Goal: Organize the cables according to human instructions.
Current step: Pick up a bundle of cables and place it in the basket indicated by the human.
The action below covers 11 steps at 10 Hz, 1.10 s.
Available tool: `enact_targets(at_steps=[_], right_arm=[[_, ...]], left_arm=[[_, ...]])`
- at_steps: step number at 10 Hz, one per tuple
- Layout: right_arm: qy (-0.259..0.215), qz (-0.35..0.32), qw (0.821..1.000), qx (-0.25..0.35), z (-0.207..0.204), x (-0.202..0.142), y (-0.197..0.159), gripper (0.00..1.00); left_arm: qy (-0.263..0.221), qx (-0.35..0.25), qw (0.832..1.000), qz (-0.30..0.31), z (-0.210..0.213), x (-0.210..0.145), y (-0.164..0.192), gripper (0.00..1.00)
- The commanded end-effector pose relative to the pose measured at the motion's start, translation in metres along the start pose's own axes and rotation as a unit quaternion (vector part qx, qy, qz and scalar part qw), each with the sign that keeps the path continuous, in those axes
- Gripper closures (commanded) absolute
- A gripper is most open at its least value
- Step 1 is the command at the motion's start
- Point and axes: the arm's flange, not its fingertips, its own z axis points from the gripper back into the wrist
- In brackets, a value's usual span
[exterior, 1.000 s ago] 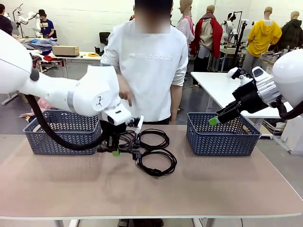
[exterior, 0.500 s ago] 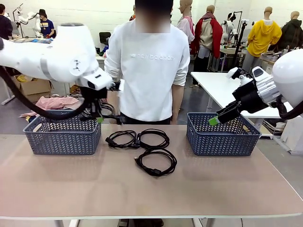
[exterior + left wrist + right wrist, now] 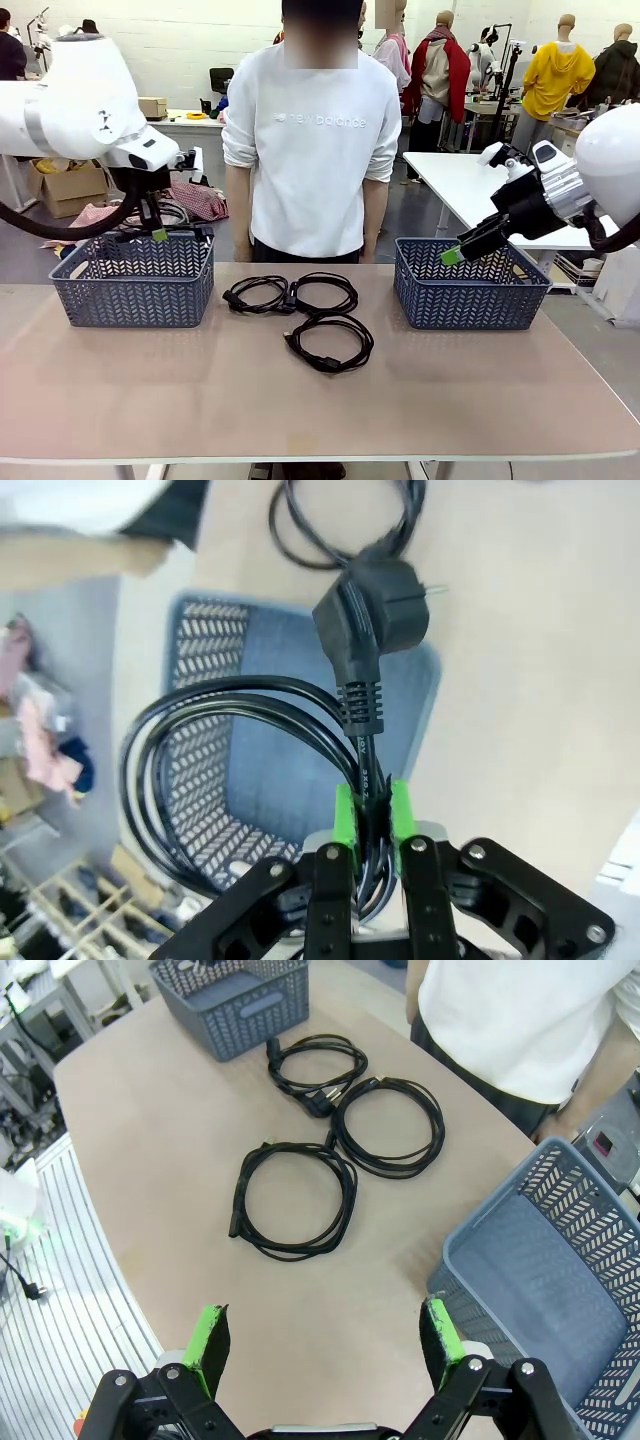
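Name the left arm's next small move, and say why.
Probably lower slightly and open the jaws: the left gripper is shut on a coiled cable that hangs over the left basket, so releasing should drop it inside.

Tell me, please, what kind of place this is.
Probably a robotics lab or workshop hall: the white left arm and right arm share a table with a person, and a plain work table and a cardboard box stand behind, before a bare white wall.
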Motion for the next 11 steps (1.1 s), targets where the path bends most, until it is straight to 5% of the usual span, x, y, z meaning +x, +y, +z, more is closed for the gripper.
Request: enact_targets(at_steps=[1, 10, 11], right_arm=[[-0.009, 0.005, 1.000, 0.008, -0.001, 0.001, -0.002, 0.00], [-0.009, 0.005, 1.000, 0.008, -0.001, 0.001, -0.002, 0.00], [-0.009, 0.005, 1.000, 0.008, -0.001, 0.001, -0.002, 0.00]], left_arm=[[0.006, 0.001, 1.000, 0.020, -0.005, -0.006, 0.011, 1.00], [0.010, -0.010, 1.000, 0.025, -0.017, -0.019, 0.015, 1.00], [0.012, -0.014, 0.999, 0.028, -0.023, -0.016, 0.016, 0.84]])
